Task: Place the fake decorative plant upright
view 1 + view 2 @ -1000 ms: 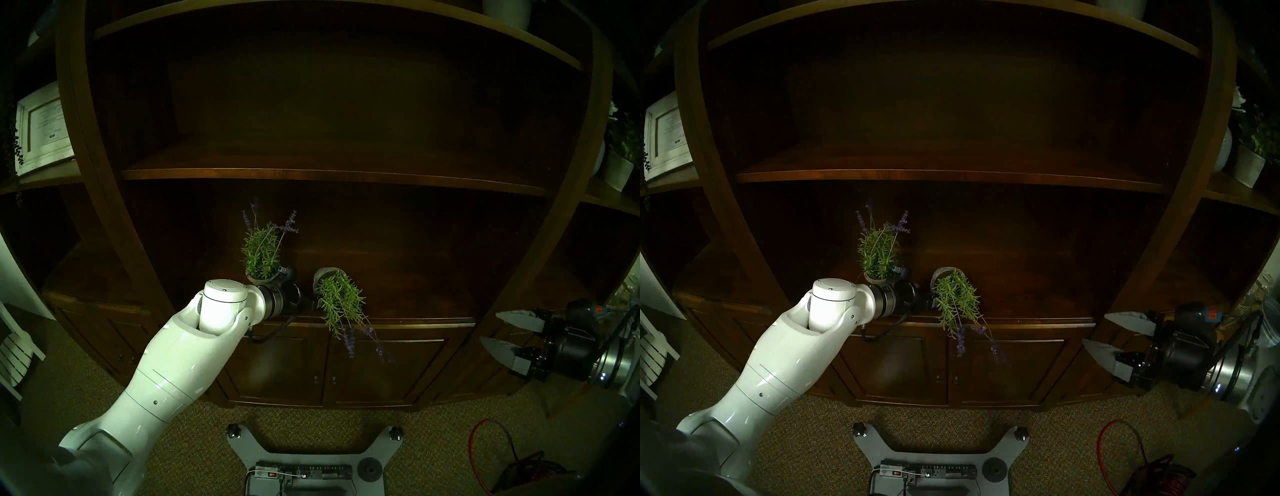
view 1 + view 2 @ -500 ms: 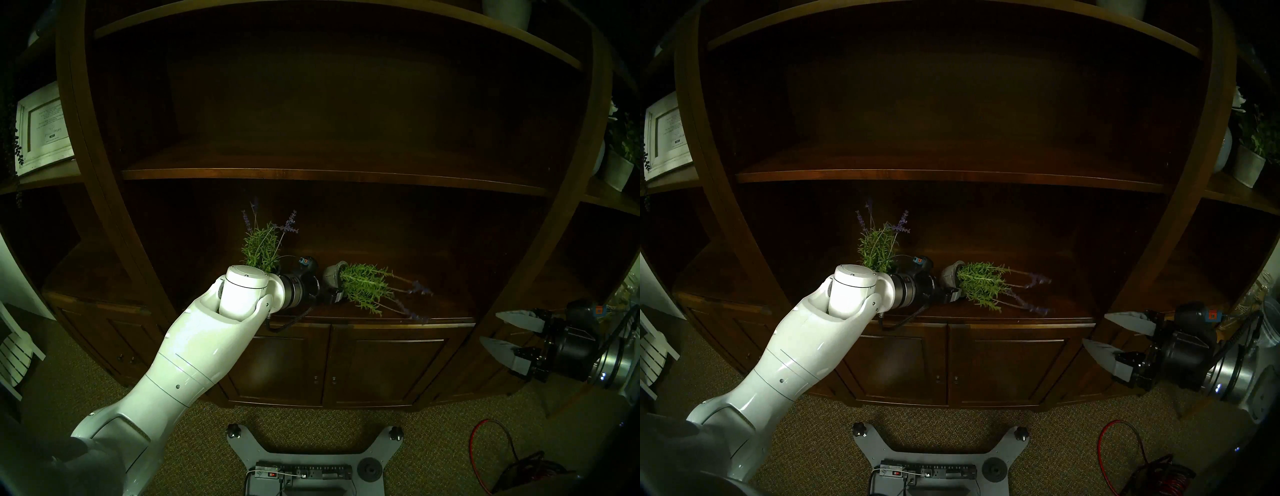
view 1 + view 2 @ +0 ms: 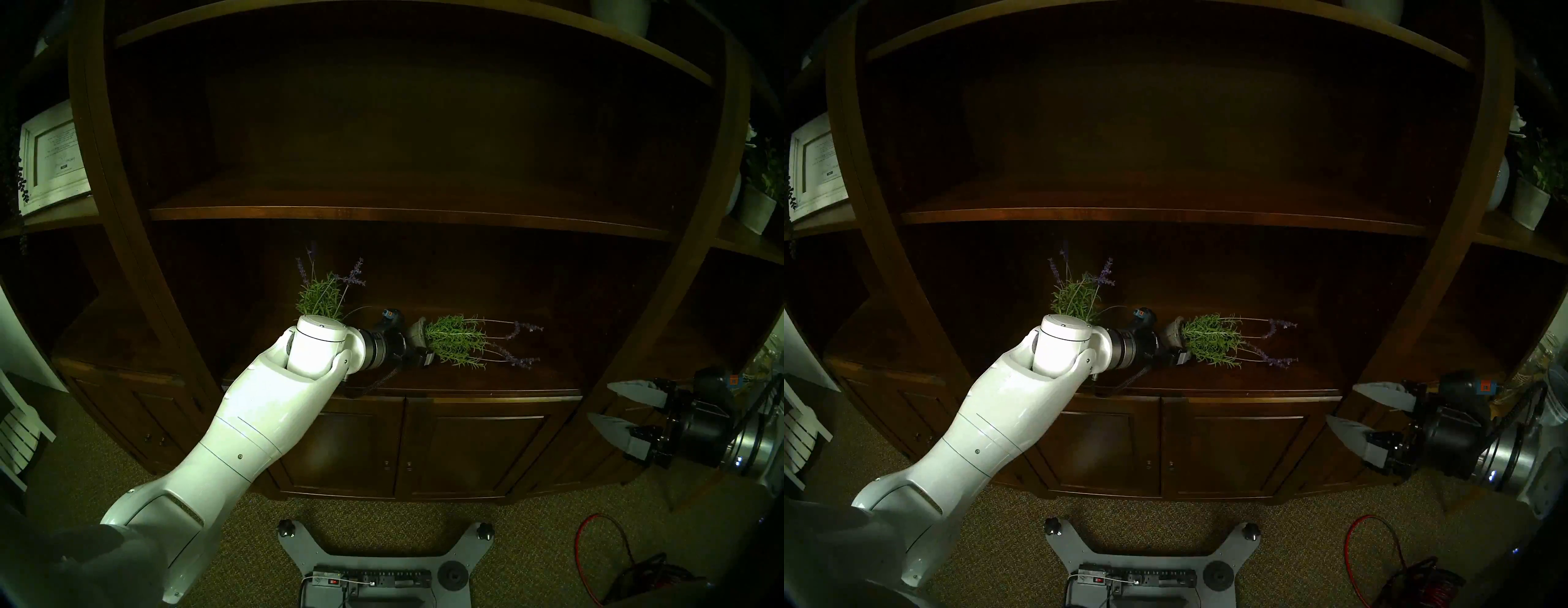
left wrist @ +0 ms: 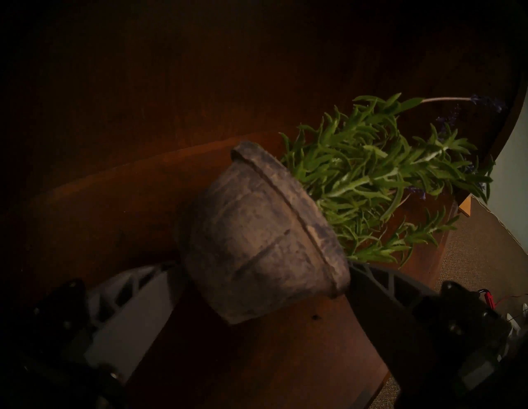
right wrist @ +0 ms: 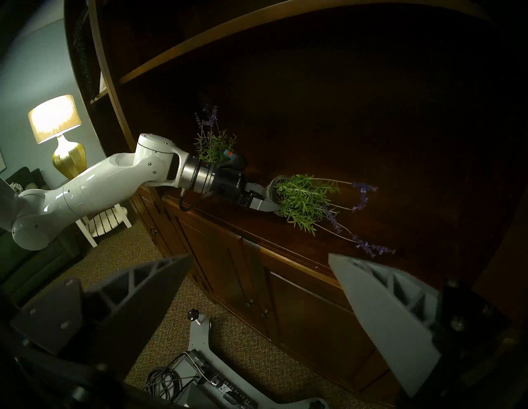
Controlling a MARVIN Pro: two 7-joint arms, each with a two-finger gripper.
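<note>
Head stereo left view shows the left pincer (image 3: 418, 346) reaching over the cabinet's tabletop (image 3: 530, 378) and straddling the grey pot (image 3: 418, 333) of a fake decorative plant (image 3: 456, 342). This plant lies on its side on the tabletop, its pot toward the pincer and its green leaves and purple flower spikes fanning out beyond the fingertips, away from the arm. From the left wrist view the pot (image 4: 257, 242) sits between the two fingers: one finger (image 4: 134, 300) just beside the pot's base, the other finger (image 4: 380, 288) meeting the pot's rim. The pincer stands spread wide around the pot; whether it presses on the pot firmly enough to hold it I cannot tell. Behind the left pincer's wrist, close to the arm, a second lavender plant (image 3: 320, 297) stands upright on the same tabletop, its pot hidden by the white arm (image 3: 263, 416). Well off to the side beyond the fallen plant's flower tips, the right pincer (image 3: 611, 407) hangs in the air past the cabinet's edge, released, its two grey fingers apart with nothing between them. Seen from the right wrist view, the fallen plant (image 5: 305, 197) rests clear of the tabletop's front edge, and a lit lamp (image 5: 55, 120) glows far behind the left arm
</note>
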